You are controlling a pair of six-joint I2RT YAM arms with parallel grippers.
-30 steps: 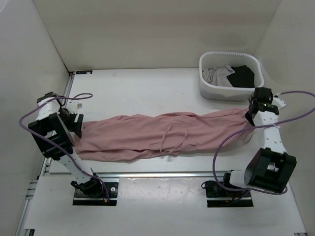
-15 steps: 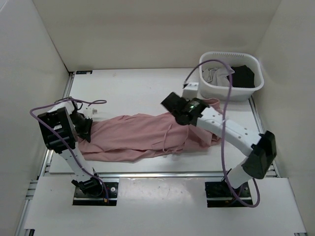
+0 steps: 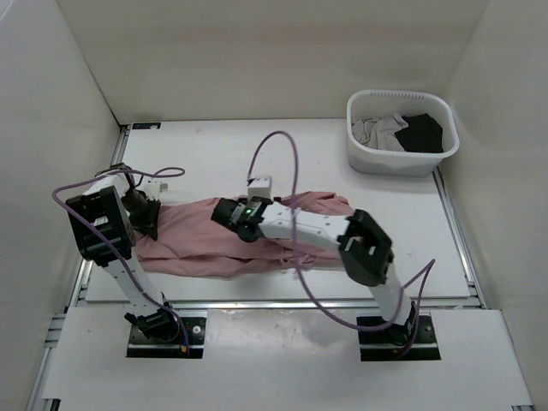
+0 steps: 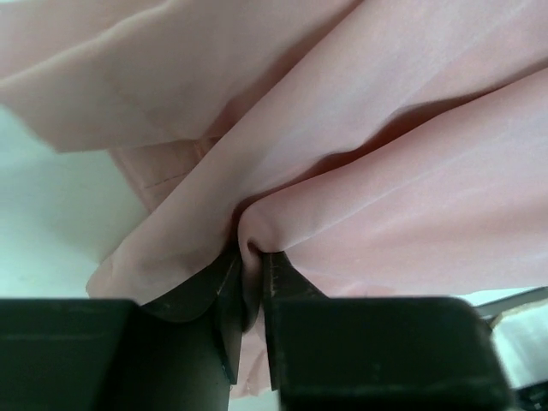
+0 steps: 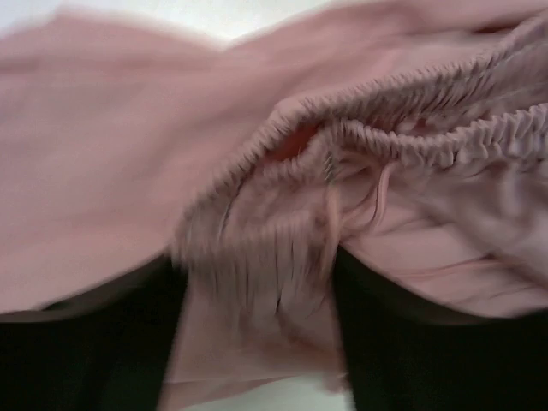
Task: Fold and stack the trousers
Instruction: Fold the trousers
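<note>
The dusty-pink trousers [image 3: 201,244] lie across the table, with the right part doubled back leftward over the middle. My left gripper [image 3: 147,224] sits at their left end, and the left wrist view shows it [image 4: 253,257] shut on a pinched fold of the pink fabric [image 4: 385,171]. My right gripper [image 3: 224,212] hangs over the middle-left of the cloth. The right wrist view has it [image 5: 257,282] open, dark fingers [image 5: 111,351] wide apart, with the gathered waistband [image 5: 402,141] and a thin drawstring lying loose between them.
A white basket [image 3: 402,163] stands at the back right, with a grey garment [image 3: 377,130] and a black garment [image 3: 421,130] in it. The right arm's purple cable [image 3: 282,163] loops above the trousers. Side walls rise close on both sides.
My right arm swept from the far right to the middle-left, carrying the waist end over the legs, and its jaws opened. My left gripper shut on the leg end.
</note>
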